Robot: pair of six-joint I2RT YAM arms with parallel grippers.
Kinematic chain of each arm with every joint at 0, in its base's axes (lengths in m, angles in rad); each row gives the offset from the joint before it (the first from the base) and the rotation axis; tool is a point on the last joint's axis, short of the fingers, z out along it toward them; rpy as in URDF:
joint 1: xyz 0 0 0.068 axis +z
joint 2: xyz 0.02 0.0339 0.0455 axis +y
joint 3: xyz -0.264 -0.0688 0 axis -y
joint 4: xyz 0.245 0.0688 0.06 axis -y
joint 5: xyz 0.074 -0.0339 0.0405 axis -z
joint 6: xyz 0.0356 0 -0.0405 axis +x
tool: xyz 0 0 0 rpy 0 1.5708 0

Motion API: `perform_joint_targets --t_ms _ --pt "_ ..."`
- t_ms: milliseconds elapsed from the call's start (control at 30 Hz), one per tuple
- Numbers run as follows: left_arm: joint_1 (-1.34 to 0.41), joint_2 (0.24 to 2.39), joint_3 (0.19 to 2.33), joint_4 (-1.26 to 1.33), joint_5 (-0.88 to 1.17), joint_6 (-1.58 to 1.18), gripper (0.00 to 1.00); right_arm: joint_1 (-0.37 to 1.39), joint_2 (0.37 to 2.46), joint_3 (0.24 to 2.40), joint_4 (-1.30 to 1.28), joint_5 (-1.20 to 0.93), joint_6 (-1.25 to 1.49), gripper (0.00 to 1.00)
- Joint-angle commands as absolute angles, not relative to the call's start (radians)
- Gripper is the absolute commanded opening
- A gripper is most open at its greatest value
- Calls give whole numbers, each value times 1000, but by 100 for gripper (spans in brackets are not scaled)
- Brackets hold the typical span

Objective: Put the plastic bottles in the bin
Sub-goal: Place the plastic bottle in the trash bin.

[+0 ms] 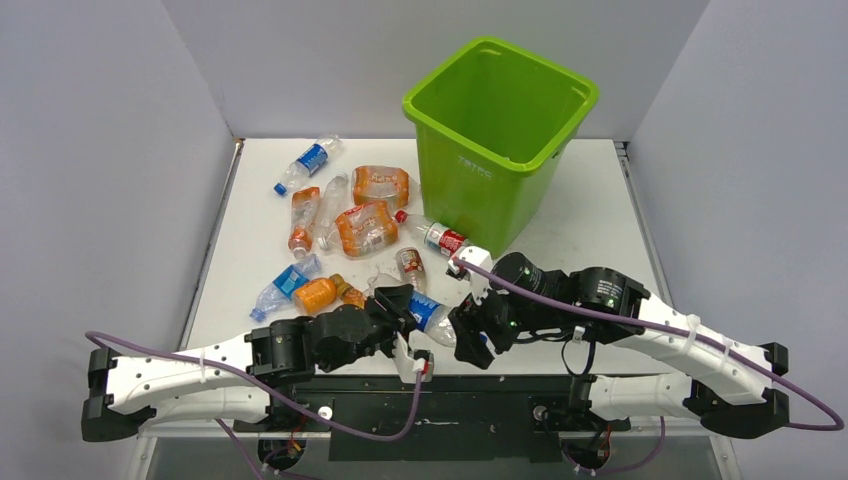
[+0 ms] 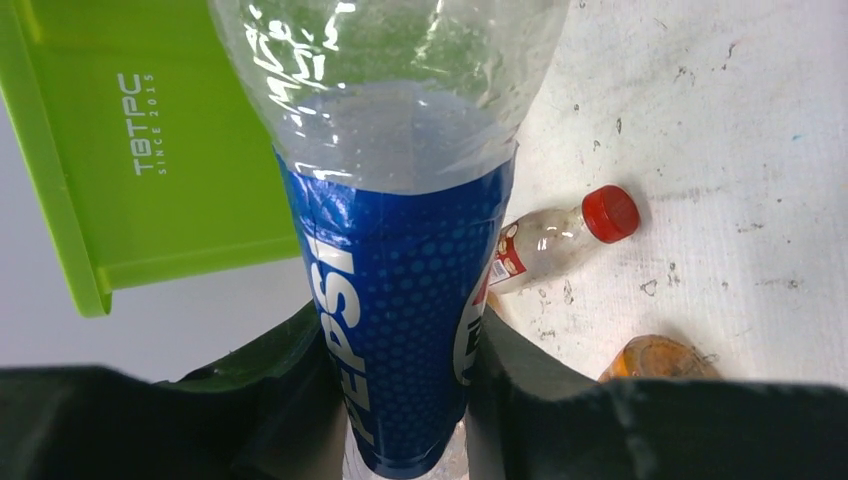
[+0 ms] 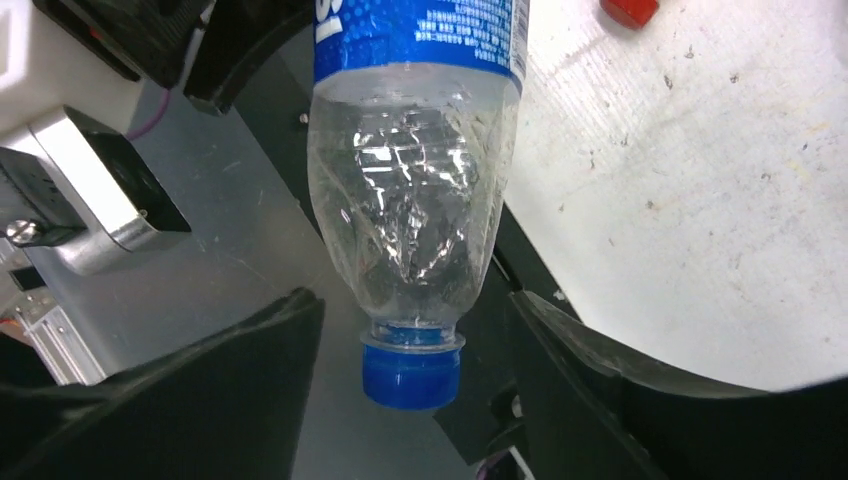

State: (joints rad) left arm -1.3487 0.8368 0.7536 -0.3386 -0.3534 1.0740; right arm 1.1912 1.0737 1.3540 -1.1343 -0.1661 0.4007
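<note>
Left wrist view: the left fingers [image 2: 290, 400] are clamped on the blue label of a crushed Pepsi bottle [image 2: 400, 290], one finger on each side. Right wrist view shows the right fingers [image 3: 230, 400] spread apart around that bottle's blue-capped neck, touching neither side. The bottle is held between both arms at the middle of the near edge of the surface [image 1: 580, 230]. The bin [image 1: 470, 180] stands at the far edge, right of centre; other plastic bottles [image 1: 365, 225] lie scattered left of it.
</note>
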Motion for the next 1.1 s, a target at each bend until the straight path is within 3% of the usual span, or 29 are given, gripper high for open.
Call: perform_joint_targets --t_ms 0,67,167,200,267,533,733,1067 --pt "-1353 791 749 -216 -323 1006 23 1193 1045 1433 -1079 -167 400 82" --pt "-1353 772 750 -203 -312 940 16 1193 1031 1459 -1055 -102 412 92" --pt "-1353 747 731 -148 -280 789 0 1193 974 1478 -963 61 420 98" --pt "-1353 738 716 -108 -268 723 0 1193 944 1465 -905 82 423 100" --pt "-1352 723 685 -29 -231 588 0 1193 868 1415 -743 116 432 90" --pt "-1322 685 649 114 -222 104 0 1193 554 1061 -112 196 459 90" --pt "-1207 518 508 295 -193 -119 0 1193 608 1107 -258 275 443 90" --pt "-1189 570 576 188 -157 -179 0 1193 701 978 -32 202 398 90"
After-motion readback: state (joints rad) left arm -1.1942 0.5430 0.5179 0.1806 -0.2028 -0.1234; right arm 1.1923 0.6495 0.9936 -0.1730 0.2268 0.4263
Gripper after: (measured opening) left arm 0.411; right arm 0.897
